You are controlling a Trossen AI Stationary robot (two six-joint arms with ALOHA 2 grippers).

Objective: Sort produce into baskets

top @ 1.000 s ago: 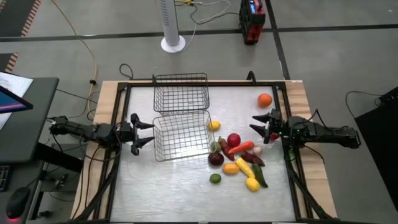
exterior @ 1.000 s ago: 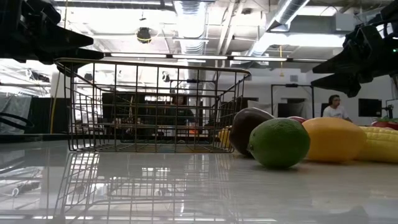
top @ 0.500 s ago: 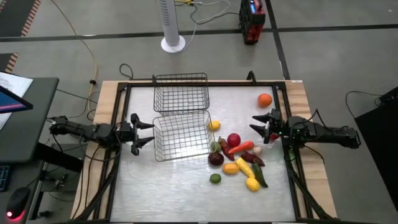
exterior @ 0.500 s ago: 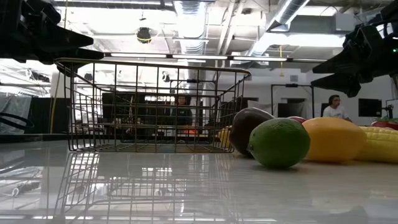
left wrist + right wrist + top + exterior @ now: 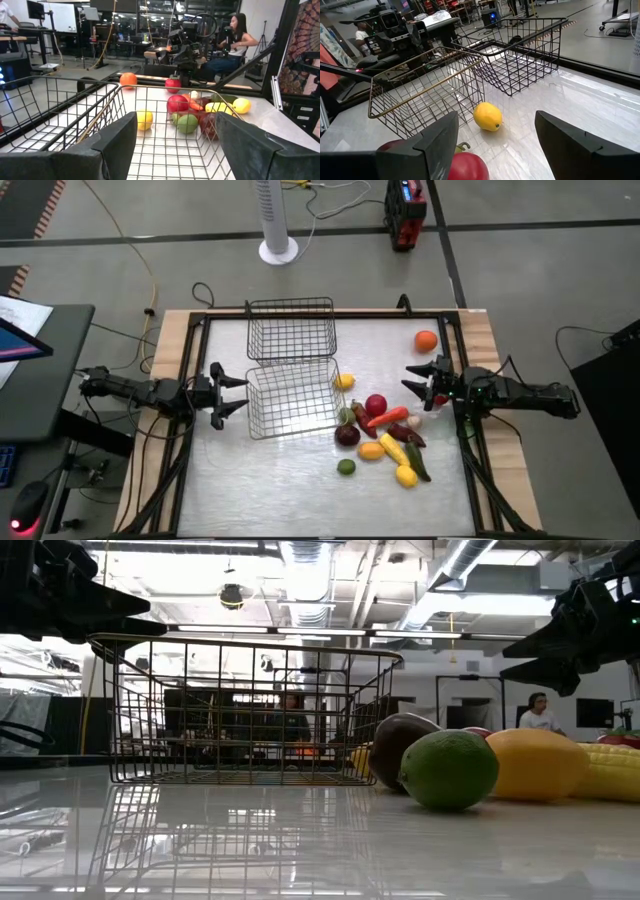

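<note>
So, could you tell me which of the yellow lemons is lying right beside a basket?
The lemon at the right side of the nearer basket, apart from the heap. The other lemon lies at the pile's near edge, far from both baskets.

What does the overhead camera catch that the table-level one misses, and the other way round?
Only the overhead view shows the far basket, the orange lying apart from the pile, the red apple and the carrot, and both arms whole, with the left hand and right hand open. Only the table-level view shows the room behind, with a seated person. Both show the near basket, the lime and the corn.
</note>
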